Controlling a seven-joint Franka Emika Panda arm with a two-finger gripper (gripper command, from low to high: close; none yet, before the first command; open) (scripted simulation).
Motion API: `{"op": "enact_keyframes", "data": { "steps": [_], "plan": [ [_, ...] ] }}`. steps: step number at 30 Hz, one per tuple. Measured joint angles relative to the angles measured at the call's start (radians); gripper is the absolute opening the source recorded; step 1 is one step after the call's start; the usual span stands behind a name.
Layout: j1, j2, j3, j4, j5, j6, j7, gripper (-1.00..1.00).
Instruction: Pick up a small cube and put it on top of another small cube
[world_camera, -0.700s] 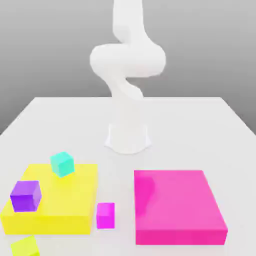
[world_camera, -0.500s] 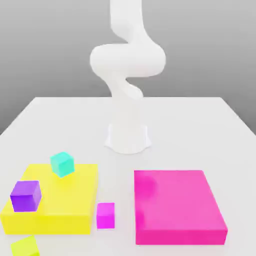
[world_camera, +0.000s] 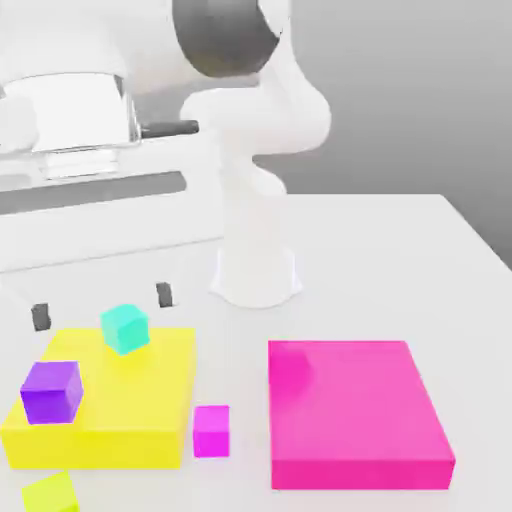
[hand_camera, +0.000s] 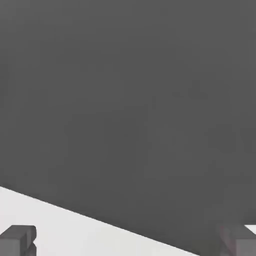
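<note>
While hovering wide open and empty high above the counter's edge, end effector (world_camera: 102, 305) well away from teal cube (world_camera: 125, 328). Lime cube (world_camera: 50, 493) on counter (world_camera: 380, 260), just before the yellow block.

You are looking at a simulated test scene: a plain white counter (world_camera: 400, 240) against a blank grey backdrop, a featureless white arm (world_camera: 255, 130), flat-coloured blocks.
</note>
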Motion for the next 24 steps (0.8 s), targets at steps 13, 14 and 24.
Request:
{"op": "enact_keyframes", "data": {
  "steps": [13, 14, 24],
  "plan": [
    [-0.142, 0.422, 0.019, 0.040, 0.001, 0.155, -0.317, 0.00],
    [-0.157, 0.459, 0.036, 0.049, 0.018, 0.181, -0.333, 0.00],
    [-0.171, 0.494, 0.052, 0.057, 0.034, 0.204, -0.347, -1.00]
  ]
}}
